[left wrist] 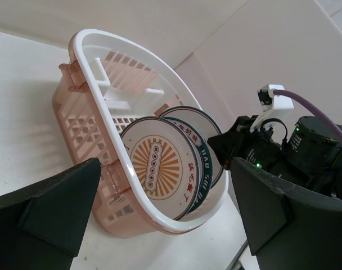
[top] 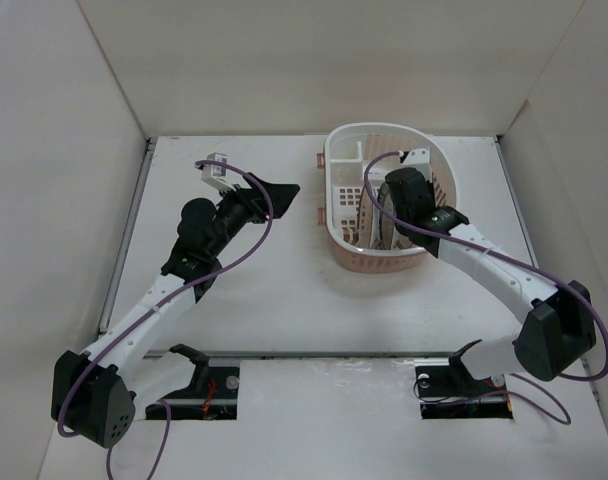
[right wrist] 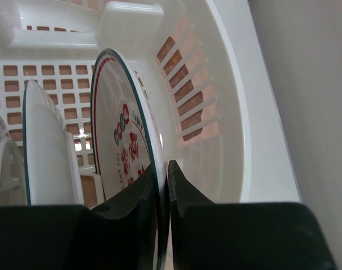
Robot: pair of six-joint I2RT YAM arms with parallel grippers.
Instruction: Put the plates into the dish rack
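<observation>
The dish rack point(top: 379, 128) stands at the back right of the table. Three plates stand on edge inside it. In the left wrist view the sunburst plate point(left wrist: 160, 169) is nearest, the green-rimmed plate point(left wrist: 206, 154) is behind it, and a third plate point(left wrist: 196, 119) is behind that. My right gripper point(top: 386, 207) reaches into the rack and is shut on the rim of the plate with red characters point(right wrist: 123, 146), which stands upright near the rack's side wall point(right wrist: 238, 101). My left gripper point(top: 282, 196) is open and empty, left of the rack and facing it.
The rack's corner compartment point(right wrist: 131, 22) lies beyond the held plate. White enclosure walls point(top: 54, 150) surround the table. The right arm point(top: 484, 262) stretches from the near right to the rack. The right wrist's cable point(top: 249, 215) loops over that arm.
</observation>
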